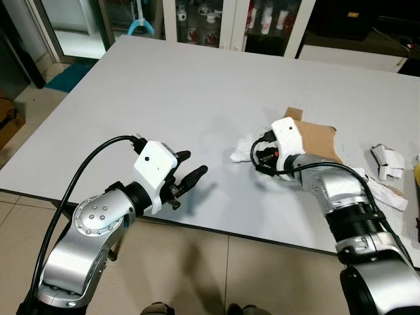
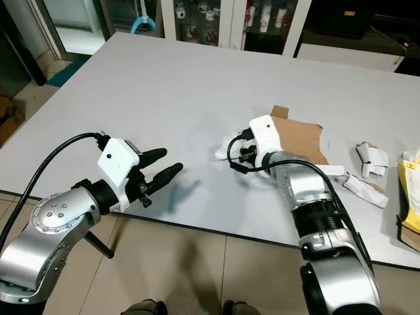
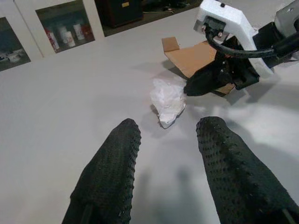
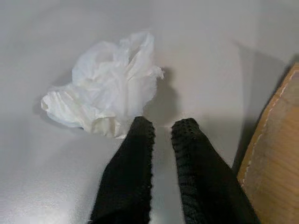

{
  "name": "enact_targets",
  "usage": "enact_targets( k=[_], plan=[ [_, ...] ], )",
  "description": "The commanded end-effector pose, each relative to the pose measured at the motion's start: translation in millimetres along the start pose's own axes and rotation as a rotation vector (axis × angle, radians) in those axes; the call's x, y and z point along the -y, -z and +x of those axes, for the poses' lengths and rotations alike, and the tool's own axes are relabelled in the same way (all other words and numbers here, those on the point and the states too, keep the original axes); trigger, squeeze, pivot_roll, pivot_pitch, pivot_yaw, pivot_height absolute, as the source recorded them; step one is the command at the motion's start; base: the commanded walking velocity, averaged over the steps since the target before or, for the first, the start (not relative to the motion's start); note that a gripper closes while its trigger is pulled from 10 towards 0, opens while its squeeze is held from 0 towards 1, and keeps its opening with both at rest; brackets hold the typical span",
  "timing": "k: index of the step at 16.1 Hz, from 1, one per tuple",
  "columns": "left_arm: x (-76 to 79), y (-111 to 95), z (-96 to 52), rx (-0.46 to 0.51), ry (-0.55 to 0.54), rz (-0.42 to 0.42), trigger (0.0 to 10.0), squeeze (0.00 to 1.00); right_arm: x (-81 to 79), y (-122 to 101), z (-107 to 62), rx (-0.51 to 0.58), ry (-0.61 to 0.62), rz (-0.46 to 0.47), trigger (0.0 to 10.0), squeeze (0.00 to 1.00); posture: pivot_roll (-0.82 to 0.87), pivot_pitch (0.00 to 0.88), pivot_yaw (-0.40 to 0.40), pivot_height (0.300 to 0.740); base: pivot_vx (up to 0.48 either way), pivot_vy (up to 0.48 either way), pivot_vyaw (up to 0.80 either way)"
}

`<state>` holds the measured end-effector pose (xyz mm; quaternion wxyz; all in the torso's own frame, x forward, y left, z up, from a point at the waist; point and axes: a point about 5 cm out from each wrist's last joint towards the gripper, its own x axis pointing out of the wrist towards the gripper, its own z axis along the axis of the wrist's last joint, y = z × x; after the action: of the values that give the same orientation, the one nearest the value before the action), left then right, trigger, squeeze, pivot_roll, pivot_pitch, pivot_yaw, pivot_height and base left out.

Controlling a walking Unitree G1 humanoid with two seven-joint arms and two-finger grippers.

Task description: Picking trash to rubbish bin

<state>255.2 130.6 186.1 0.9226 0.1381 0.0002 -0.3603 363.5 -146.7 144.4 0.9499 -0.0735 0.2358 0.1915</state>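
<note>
I see a pale grey tabletop (image 1: pixel 164 98) filling most of my view. At 12 o'clock behind it stand glass-fronted cabinets (image 1: pixel 216 23) holding bottles. Beige floor tiles (image 1: pixel 216 275) run along 6 o'clock, a teal mat (image 1: pixel 69 75) at 10 o'clock.

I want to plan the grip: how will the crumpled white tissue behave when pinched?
The crumpled tissue looks thin and loosely wadded, so it probably squashes and weighs little. Its right gripper stands beside it, nearly closed; a nudge would likely slide it on the smooth table.
</note>
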Motion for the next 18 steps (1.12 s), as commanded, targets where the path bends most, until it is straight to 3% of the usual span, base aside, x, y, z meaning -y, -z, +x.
enact_targets(
  k=[1, 6, 8, 9, 11, 16, 18],
  plan=[
    [3.7, -2.4, -1.2, 0.003, 0.019, 0.007, 10.0, 0.0, 4.5, -1.4, -7.0, 0.008, -0.007, 0.018, 0.0, 0.0, 0.05, 0.13, -0.044, 0.74, 0.0, 0.0, 0.0],
    [3.4, -2.8, -2.5, 0.005, 0.018, 0.003, 10.0, 0.0, 12.8, -7.5, -29.7, 0.069, -0.034, 0.058, 0.0, 0.0, 0.06, 0.135, -0.041, 0.74, 0.0, 0.0, 0.0],
    [2.8, -3.1, -4.0, 0.008, 0.013, 0.001, 10.0, 0.0, 10.6, -13.9, -39.9, 0.176, -0.097, 0.147, 0.0, 0.0, 0.06, 0.132, -0.033, 0.74, 0.0, 0.0, 0.0],
    [1.5, -2.8, -6.0, 0.019, -0.006, -0.008, 10.0, 0.0, 5.6, -15.7, -49.8, 0.299, -0.169, 0.272, 0.0, 0.0, 0.05, 0.118, -0.018, 0.74, 0.0, 0.0, 0.0],
    [0.8, -1.7, -8.2, 0.031, -0.031, -0.02, 10.0, 0.0, -1.4, -15.1, -60.5, 0.425, -0.22, 0.393, 0.0, 0.0, 0.04, 0.107, -0.012, 0.74, 0.0, 0.0, 0.0],
    [8.1, 1.4, -12.7, 0.051, -0.084, -0.049, 10.0, 0.0, -22.5, -10.9, -84.1, 0.695, -0.288, 0.617, 0.0, 0.0, 0.04, 0.073, -0.006, 0.74, 0.0, 0.0, 0.0],
    [8.4, 2.5, -12.7, 0.051, -0.088, -0.052, 10.0, 0.0, -20.1, -16.2, -88.5, 0.77, -0.282, 0.685, 0.0, 0.0, 0.04, 0.063, -0.009, 0.74, 0.0, 0.0, 0.0]
  ],
)
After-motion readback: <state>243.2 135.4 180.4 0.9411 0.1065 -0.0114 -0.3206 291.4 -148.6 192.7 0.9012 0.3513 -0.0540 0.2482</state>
